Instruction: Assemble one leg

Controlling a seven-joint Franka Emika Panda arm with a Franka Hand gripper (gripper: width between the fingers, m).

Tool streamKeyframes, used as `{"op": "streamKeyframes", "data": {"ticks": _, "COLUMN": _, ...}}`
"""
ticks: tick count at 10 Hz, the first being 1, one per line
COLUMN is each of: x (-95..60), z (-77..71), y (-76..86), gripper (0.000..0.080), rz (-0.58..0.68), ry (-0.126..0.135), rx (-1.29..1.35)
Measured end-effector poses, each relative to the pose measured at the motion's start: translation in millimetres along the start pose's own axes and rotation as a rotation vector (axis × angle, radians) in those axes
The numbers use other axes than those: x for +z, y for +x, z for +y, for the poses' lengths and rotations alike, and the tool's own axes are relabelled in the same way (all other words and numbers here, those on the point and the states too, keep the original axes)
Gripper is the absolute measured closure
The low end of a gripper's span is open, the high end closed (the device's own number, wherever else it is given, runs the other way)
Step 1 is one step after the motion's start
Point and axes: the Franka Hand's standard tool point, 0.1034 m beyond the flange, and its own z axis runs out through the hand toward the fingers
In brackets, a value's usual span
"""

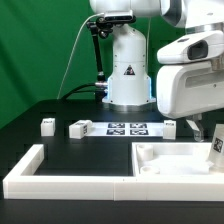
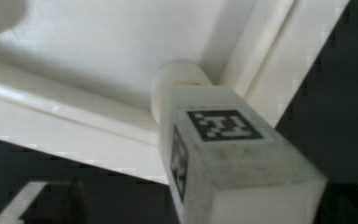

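My gripper (image 1: 212, 136) is at the exterior view's right and is shut on a leg (image 1: 215, 144), a short white block with a black-and-white tag. It holds the leg upright at the far right corner of the large white square tray-like part (image 1: 170, 160). In the wrist view the leg (image 2: 222, 140) fills the middle and its far end meets the tray's inner corner (image 2: 149, 45). A dark finger (image 2: 19, 206) shows beside the leg. Two more legs (image 1: 47, 125) (image 1: 79, 128) lie on the table at the left, and another (image 1: 170, 125) lies behind the tray.
The marker board (image 1: 127, 127) lies in front of the robot base (image 1: 128, 75). The long white L-shaped border wall (image 1: 60, 180) runs along the table's front and up its left side.
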Motion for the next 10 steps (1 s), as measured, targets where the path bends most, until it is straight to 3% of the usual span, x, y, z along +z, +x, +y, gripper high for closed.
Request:
{"op": "streamKeyframes", "data": {"ticks": 2, "x": 1.5, "z": -2.9, "y": -0.5, "gripper": 0.0150, "rz": 0.001, "ry": 0.000, "rx": -0.005}}
{"op": "streamKeyframes", "data": {"ticks": 3, "x": 1.9, "z": -2.9, "y": -0.7, "gripper": 0.0286, "rz": 0.000, "ry": 0.001, "rx": -0.005}}
{"op": "streamKeyframes", "data": {"ticks": 4, "x": 1.8, "z": -2.8, "y": -0.7, "gripper": 0.0286, "rz": 0.000, "ry": 0.001, "rx": -0.005}}
{"op": "streamKeyframes", "data": {"ticks": 5, "x": 1.8, "z": -2.8, "y": -0.7, "gripper": 0.0464, "rz": 0.000, "ry": 0.001, "rx": -0.005}}
{"op": "streamKeyframes", "data": {"ticks": 7, "x": 1.8, "z": -2.7, "y": -0.8, "gripper": 0.0508, "rz": 0.000, "ry": 0.000, "rx": -0.005}}
{"op": "streamKeyframes", "data": {"ticks": 10, "x": 1.8, "z": -2.5, "y": -0.8, "gripper": 0.0508, "rz": 0.000, "ry": 0.001, "rx": 0.024}}
